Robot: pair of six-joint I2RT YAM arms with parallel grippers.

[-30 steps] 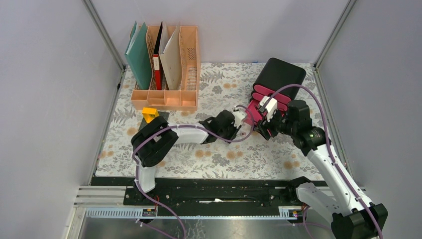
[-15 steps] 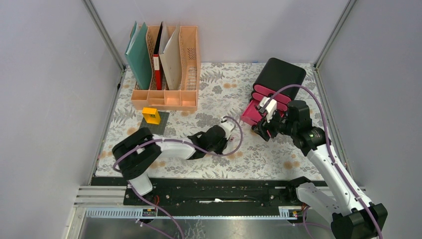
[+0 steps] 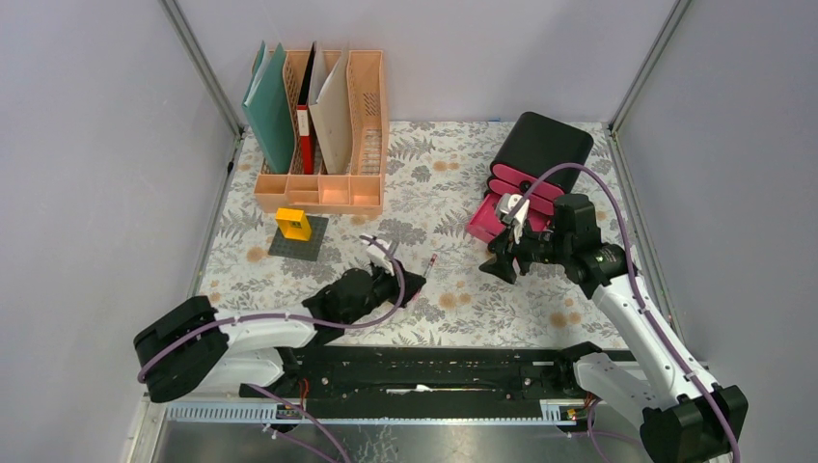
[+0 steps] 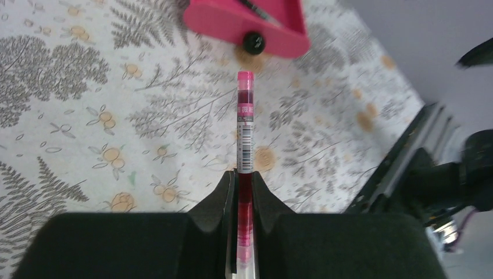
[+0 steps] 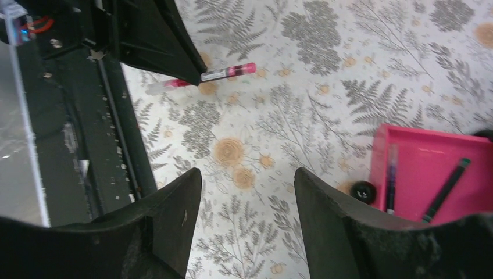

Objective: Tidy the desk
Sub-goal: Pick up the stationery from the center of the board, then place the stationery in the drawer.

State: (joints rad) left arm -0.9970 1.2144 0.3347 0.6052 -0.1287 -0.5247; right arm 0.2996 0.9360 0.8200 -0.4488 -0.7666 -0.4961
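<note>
Nearest me, the left pincer (image 3: 412, 284) lies low over the bench (image 3: 434, 178), close to the near edge. Its jaws are pinched narrow onto a pink pen (image 4: 245, 125). The pen is held by its lower barrel and juts straight ahead of the fingertips, barcode label up and pink end foremost. I cannot tell whether it touches the cloth. The bench itself, white cloth with grey ferns and orange flowers, spreads under both pincers out to the grey walls.

Beyond the left pincer and off to its right, the right pincer (image 5: 247, 174) hangs over bare cloth, jaws spread wide with nothing between them. In its wrist view the pen and the left pincer's dark finger sit ahead and to its left, well apart from it.

Just beyond the right pincer lies an open pink drawer (image 5: 430, 157) with a round black knob (image 5: 363, 190) on its front. A clear-barrelled pen (image 5: 390, 174) and a dark green pen (image 5: 446, 189) lie inside it. The drawer sticks out of a black-and-pink drawer box (image 3: 542, 149) beyond the right pincer.

Far left of the left pincer and beyond it, a yellow block (image 3: 292, 223) stands on a dark grey square plate (image 3: 307, 246). Past that, against the far wall, is a peach file rack (image 3: 368, 116) holding upright folders.
</note>
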